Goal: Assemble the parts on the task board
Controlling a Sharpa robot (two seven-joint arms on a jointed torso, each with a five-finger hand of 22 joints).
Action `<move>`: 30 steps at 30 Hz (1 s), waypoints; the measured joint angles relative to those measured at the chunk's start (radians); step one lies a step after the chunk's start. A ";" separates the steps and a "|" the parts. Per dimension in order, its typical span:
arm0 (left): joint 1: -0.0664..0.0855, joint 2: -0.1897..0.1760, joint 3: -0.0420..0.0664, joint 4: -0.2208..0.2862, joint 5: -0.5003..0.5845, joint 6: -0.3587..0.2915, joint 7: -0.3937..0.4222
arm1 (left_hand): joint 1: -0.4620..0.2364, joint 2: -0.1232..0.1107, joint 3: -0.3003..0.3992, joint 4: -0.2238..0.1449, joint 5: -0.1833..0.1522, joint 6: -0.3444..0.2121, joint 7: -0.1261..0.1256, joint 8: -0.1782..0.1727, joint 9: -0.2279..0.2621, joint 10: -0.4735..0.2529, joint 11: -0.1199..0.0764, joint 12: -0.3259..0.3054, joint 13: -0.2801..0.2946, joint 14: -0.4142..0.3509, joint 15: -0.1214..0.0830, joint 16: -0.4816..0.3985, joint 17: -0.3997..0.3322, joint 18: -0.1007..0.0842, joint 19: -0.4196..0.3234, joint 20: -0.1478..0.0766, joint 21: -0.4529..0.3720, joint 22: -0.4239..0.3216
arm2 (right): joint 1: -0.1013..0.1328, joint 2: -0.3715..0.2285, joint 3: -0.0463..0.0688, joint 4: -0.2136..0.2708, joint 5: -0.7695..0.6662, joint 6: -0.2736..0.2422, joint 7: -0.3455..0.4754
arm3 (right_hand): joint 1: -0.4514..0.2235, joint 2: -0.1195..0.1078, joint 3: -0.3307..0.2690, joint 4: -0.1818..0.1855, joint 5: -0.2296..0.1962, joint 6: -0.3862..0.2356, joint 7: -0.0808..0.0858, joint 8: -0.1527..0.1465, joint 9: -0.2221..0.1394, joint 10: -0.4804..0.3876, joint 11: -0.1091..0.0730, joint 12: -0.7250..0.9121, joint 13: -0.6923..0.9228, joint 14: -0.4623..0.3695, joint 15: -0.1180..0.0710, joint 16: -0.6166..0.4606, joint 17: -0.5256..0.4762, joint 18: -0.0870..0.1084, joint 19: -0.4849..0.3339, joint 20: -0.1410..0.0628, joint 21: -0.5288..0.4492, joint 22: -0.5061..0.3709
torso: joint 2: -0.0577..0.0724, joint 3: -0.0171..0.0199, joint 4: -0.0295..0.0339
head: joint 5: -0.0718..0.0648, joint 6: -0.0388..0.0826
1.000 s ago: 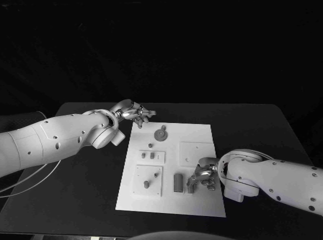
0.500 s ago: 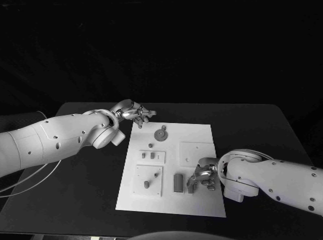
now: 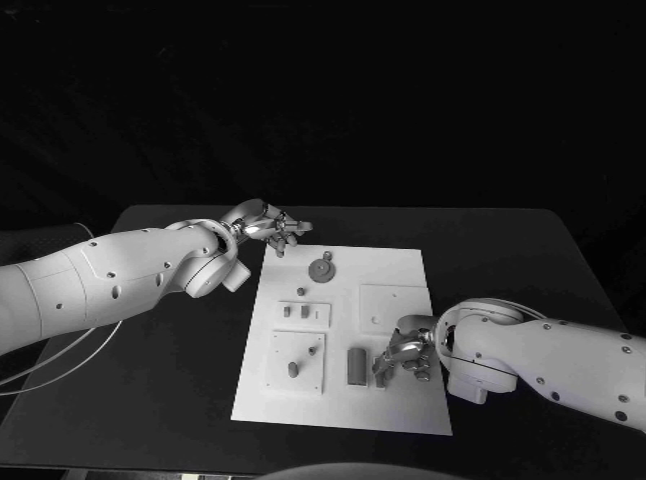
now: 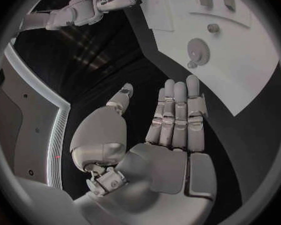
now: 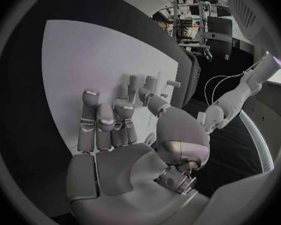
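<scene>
Left hand [image 3: 270,226] hovers open past the task board [image 3: 395,270] — fingers straight.

No readable text, labels or numbers anywhere.

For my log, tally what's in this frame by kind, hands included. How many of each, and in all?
Hands: 2, the left hand and the right hand
White board: 1
Round disc: 1
Long block: 1
Small pieces clear of the hands: 6
Total: 11. Whether the right hand hides another piece cannot be told.
</scene>
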 measured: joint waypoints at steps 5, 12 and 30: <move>0.000 0.001 0.000 0.000 0.000 0.000 0.000 | 0.000 0.000 0.000 0.000 0.000 0.000 0.000 0.000 0.000 0.000 0.000 0.000 0.000 0.000 0.000 0.000 0.000 0.000 0.000 0.000 0.000 0.001 | 0.000 0.000 0.000 0.000 0.000 0.000 0.001 | 0.005 -0.005 0.003 0.003 0.000 0.000 0.000 0.000 0.000 -0.002 0.002 0.000 0.000 -0.003 -0.003 0.000 0.000 0.000 0.000 0.000 0.000 0.000 | 0.000 0.0005 -0.0001 | 0.000 0.001; 0.000 0.001 0.000 -0.001 0.000 0.000 -0.001 | 0.000 0.000 0.000 0.000 0.000 0.000 0.000 0.000 0.000 0.000 0.000 0.000 0.000 0.000 0.000 0.000 0.000 0.000 0.000 0.000 0.000 0.001 | 0.000 0.000 0.000 0.001 0.000 0.000 0.001 | 0.005 -0.005 0.006 0.006 -0.004 -0.004 0.004 -0.004 0.001 -0.002 0.002 0.000 0.000 -0.004 -0.002 0.000 0.000 0.000 -0.001 0.001 0.000 0.000 | 0.000 0.0007 0.0000 | 0.001 0.001; 0.000 0.001 0.000 -0.002 0.000 0.000 -0.002 | 0.000 0.000 0.000 0.000 0.000 0.000 0.000 0.000 0.000 0.000 0.000 0.000 0.001 0.000 0.000 0.000 0.000 0.000 0.000 0.000 0.000 0.001 | 0.000 -0.029 0.000 0.028 0.003 -0.003 0.013 | 0.019 -0.018 0.006 0.006 -0.008 -0.005 0.004 -0.006 0.000 -0.002 0.002 0.000 0.000 -0.005 0.000 0.000 0.000 0.001 -0.002 0.002 0.000 0.000 | 0.000 0.0000 0.0007 | 0.000 0.003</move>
